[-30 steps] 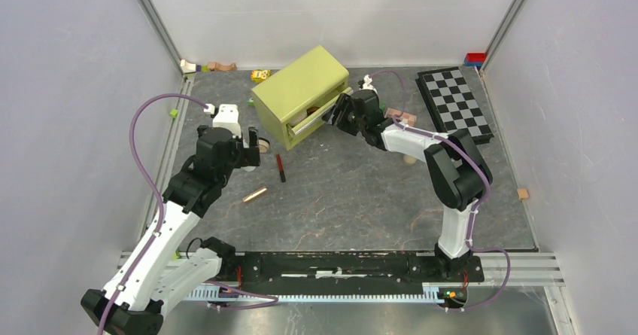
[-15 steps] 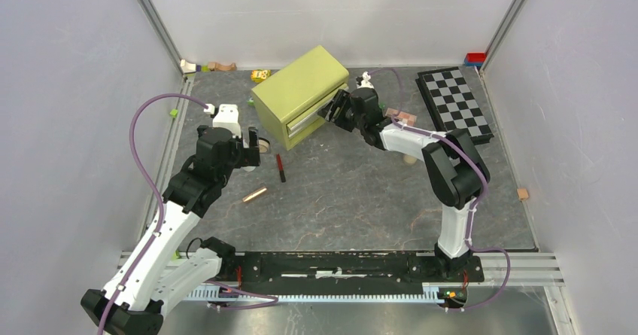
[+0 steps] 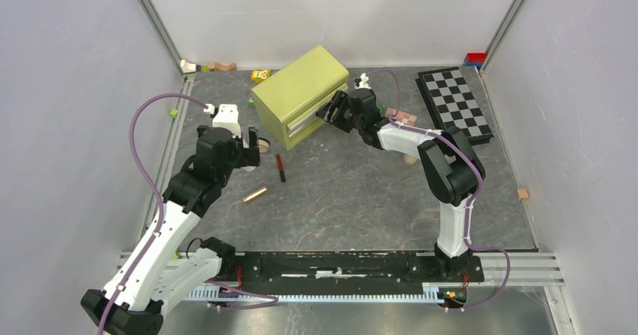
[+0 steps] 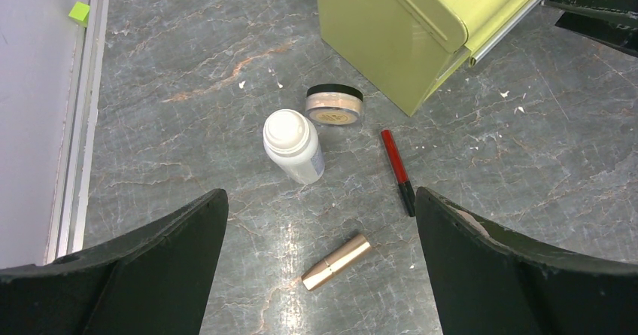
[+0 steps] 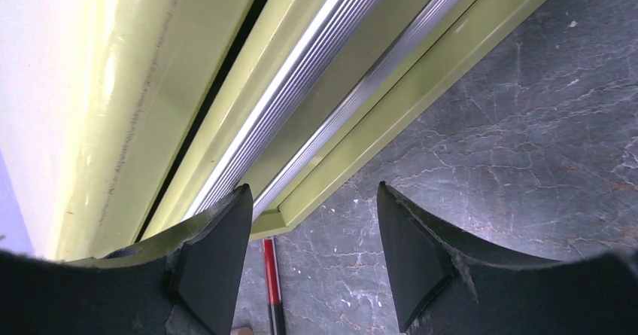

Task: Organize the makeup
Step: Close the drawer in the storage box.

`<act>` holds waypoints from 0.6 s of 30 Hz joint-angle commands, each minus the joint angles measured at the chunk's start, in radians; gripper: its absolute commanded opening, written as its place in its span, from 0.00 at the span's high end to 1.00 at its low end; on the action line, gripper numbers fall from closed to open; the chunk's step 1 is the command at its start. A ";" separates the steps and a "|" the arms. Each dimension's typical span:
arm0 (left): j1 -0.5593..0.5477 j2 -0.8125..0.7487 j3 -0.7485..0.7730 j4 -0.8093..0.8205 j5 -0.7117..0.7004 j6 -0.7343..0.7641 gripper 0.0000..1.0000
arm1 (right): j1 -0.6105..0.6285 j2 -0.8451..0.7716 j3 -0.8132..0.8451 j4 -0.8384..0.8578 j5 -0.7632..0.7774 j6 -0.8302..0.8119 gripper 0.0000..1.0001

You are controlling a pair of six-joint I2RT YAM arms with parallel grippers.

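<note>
In the left wrist view the makeup lies on the grey table: a white bottle (image 4: 293, 145), a round tan compact (image 4: 334, 105), a red-black pencil (image 4: 396, 171) and a rose-gold tube (image 4: 337, 261). My left gripper (image 4: 320, 196) hangs open above them, holding nothing. My right gripper (image 3: 331, 111) is open against the front of the green drawer box (image 3: 301, 94). Its left finger (image 5: 218, 245) sits by the drawer's lower corner below the silver handle strip (image 5: 331, 71). The drawer is almost fully in. A pink-brown palette (image 3: 402, 117) lies behind the right arm.
A chequered board (image 3: 455, 102) lies at the back right. Small toy blocks sit along the back wall (image 3: 207, 66) and at the right edge (image 3: 522, 193). Another tan compact (image 3: 410, 158) shows beside the right forearm. Metal rails border the table's left side (image 4: 75, 124).
My right gripper has moved left toward the box, and the drawer has slid from open to nearly shut. The left arm has not moved.
</note>
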State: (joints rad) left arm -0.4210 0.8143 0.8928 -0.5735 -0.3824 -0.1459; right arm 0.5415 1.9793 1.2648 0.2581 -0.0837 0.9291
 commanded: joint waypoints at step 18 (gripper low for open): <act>0.005 -0.015 0.013 0.030 0.010 -0.021 0.00 | 0.002 0.039 0.059 0.107 -0.064 0.045 0.29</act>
State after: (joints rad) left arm -0.4210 0.8108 0.8928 -0.5735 -0.3824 -0.1459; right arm 0.5415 2.0251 1.2987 0.3275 -0.1387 0.9726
